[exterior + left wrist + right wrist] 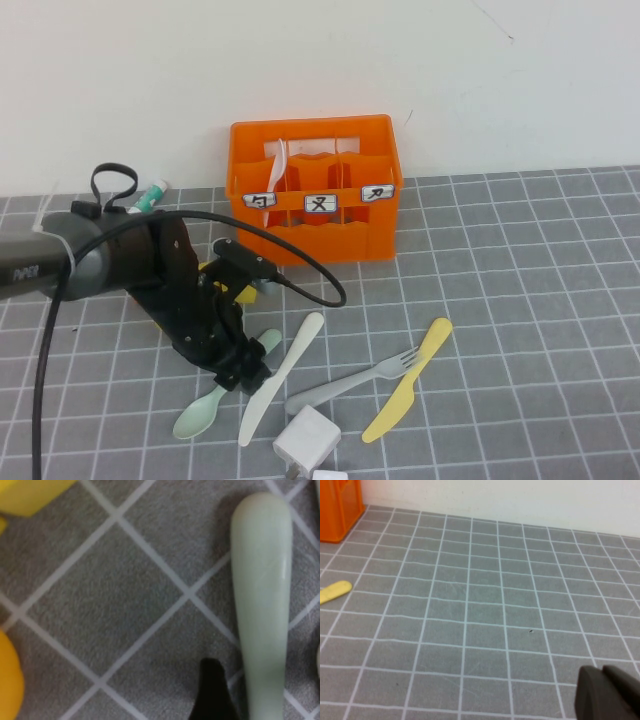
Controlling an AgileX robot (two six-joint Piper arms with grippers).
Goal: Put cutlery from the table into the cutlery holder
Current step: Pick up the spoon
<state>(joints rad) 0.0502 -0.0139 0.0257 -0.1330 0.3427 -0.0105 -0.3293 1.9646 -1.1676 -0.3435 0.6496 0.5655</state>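
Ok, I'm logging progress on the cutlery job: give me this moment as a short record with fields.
left gripper: open, low over the mint green spoon handle
right gripper: shut, parked over bare table
cutlery holder: pale pink spoon inside
still on table: mint green spoon, white knife, grey fork, yellow knife

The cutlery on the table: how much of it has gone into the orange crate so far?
One pale piece already stands in the cutlery holder. The left gripper is down, open, beside the mint green spoon, gripping nothing. The white knife, grey fork and yellow knife lie on the table. The right gripper sits shut, off to the side.
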